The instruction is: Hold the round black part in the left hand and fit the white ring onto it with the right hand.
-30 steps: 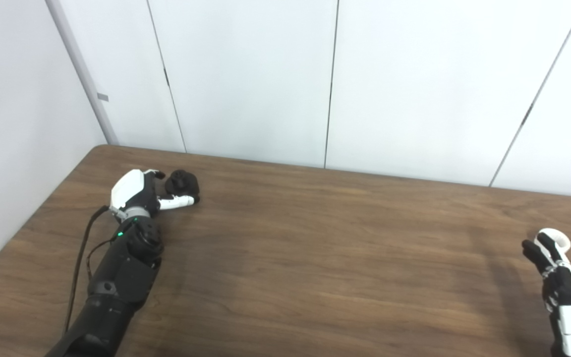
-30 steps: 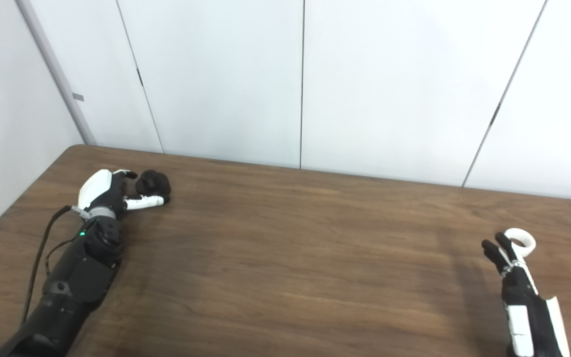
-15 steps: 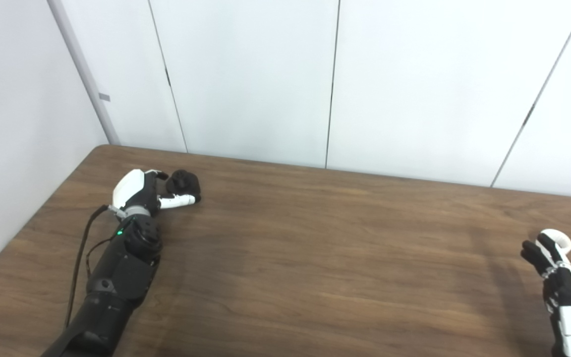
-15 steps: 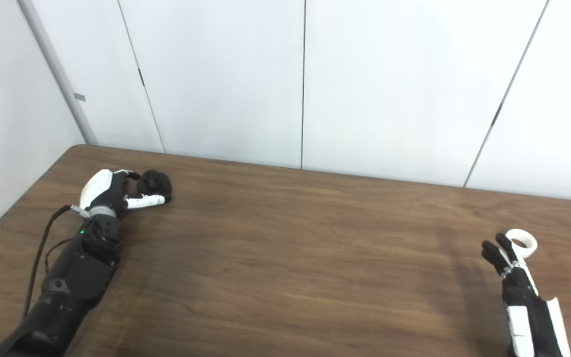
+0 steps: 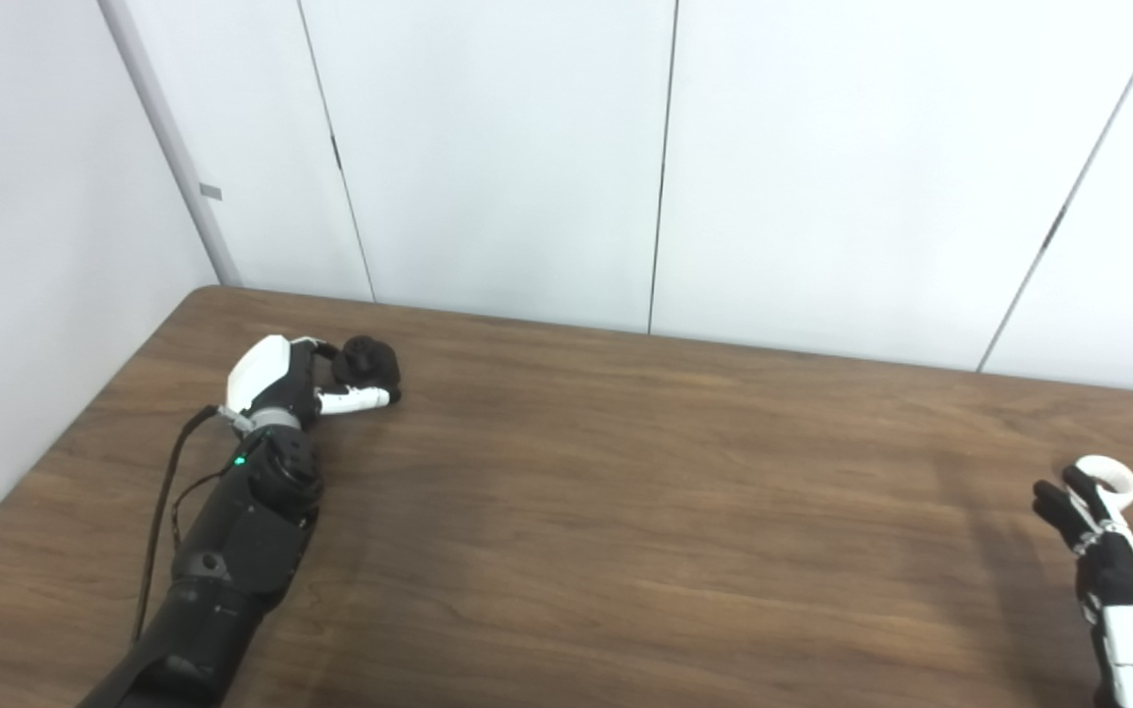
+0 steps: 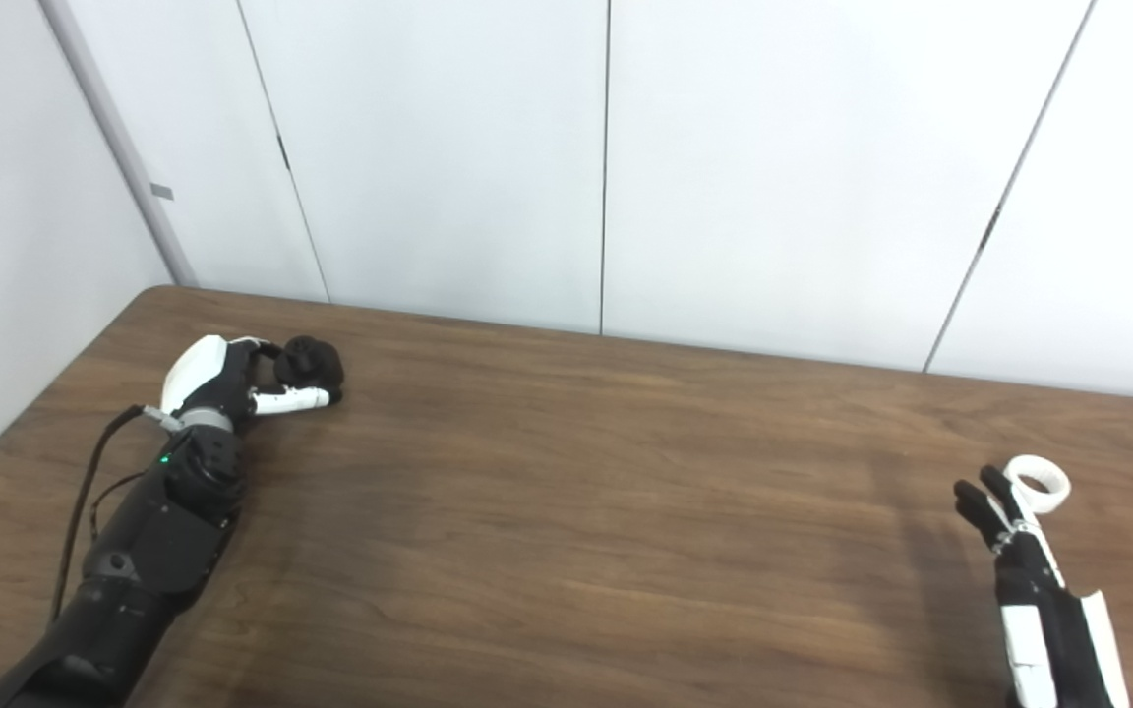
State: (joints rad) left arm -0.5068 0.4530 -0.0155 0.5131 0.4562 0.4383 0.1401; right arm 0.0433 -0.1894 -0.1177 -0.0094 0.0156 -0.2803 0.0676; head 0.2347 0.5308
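Near the far left corner of the wooden table (image 5: 626, 511), the left hand (image 5: 276, 383) lies low on the surface with its fingers (image 5: 355, 399) curled around the round black part (image 5: 367, 362), which rests on the table inside that grasp. One white finger runs along the near side of the part, and a dark fingertip touches its far left side. A black cable (image 5: 158, 511) trails along the left forearm.

Close to the right edge of the table, well apart from the black part, the white ring (image 6: 1039, 481) is at the tips of the right hand (image 6: 1029, 580). Its dark fingers (image 6: 982, 503) are drawn together against the ring's near rim, but whether they actually pinch it cannot be told.
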